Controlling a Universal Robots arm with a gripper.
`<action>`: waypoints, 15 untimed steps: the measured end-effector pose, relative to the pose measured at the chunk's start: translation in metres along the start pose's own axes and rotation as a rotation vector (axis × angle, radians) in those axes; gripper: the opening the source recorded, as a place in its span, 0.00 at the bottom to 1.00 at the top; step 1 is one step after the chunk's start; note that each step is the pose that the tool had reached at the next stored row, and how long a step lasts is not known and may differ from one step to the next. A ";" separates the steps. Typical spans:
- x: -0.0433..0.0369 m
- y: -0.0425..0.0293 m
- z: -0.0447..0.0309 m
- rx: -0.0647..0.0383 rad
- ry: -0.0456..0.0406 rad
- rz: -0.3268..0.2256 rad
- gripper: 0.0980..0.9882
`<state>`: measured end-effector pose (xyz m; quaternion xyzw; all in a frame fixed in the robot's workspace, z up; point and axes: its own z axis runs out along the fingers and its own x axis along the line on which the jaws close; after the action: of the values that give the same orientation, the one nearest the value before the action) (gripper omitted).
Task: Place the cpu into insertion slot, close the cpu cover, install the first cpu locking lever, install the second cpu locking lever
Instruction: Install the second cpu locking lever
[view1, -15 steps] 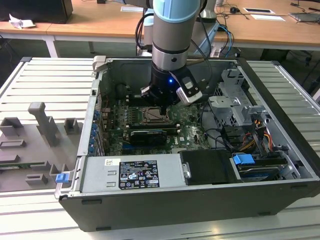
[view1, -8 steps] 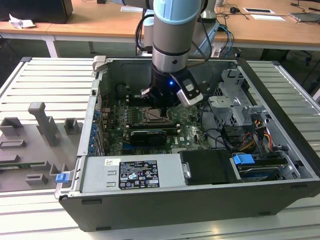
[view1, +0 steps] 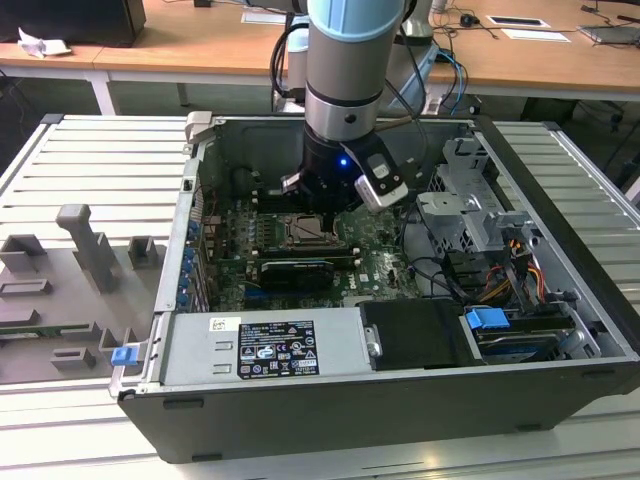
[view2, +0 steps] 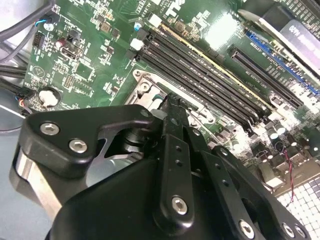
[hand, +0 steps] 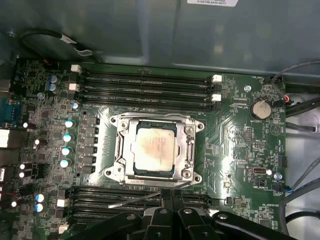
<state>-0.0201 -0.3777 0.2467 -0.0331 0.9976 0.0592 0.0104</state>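
The cpu (hand: 155, 150) lies flat in the insertion slot (hand: 114, 171) on the green board, its dull metal top showing through the window of the cpu cover (hand: 155, 121). The cover lies down over the chip. A thin silver locking lever (hand: 132, 200) slants free across the memory slots beside the socket, one end near my fingertips. My gripper (hand: 168, 193) is shut with nothing between its fingers and hovers just off the socket's edge. In the second wrist view the gripper (view2: 172, 99) points down at a socket corner. In the exterior view the arm stands over the cpu (view1: 303, 232).
The board sits deep in an open computer case (view1: 400, 400). Long black memory slots (hand: 145, 82) flank the socket on two sides. A drive cage (view1: 470, 210) and cables (view1: 500, 280) crowd the exterior view's right. The power supply (view1: 270, 345) lies along the front.
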 end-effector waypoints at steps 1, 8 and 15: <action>0.0001 -0.0009 -0.0001 0.000 0.0000 0.000 0.01; 0.0005 -0.0068 -0.0043 0.000 0.0000 0.000 0.01; 0.0139 -0.0064 0.0002 -0.033 -0.0022 0.001 0.01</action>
<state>-0.0335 -0.3849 0.2454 -0.0328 0.9966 0.0754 0.0110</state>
